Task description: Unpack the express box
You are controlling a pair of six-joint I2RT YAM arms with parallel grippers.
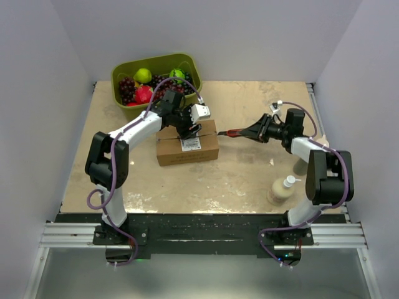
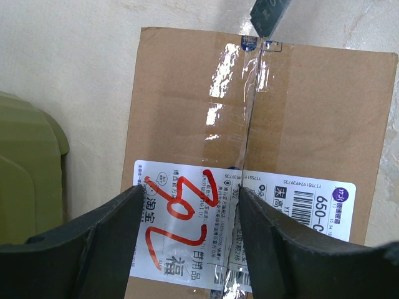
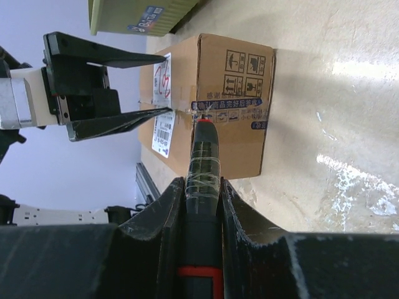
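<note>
The express box (image 1: 187, 146) sits mid-table, its top seam taped shut. If nothing braces it, a push at the seam could slide it back into the green bin (image 1: 156, 61) just behind, or the blade could skid off. The bin holds grapes (image 1: 127, 87), a green apple (image 1: 143, 75) and a red fruit (image 1: 143, 94). The left gripper (image 2: 191, 193) hangs over the label (image 2: 243, 230), jaws wide and empty — pressing or not, I cannot tell. The right gripper (image 3: 201, 184) clamps a cutter (image 3: 202, 156), tip at the seam's end.
</note>
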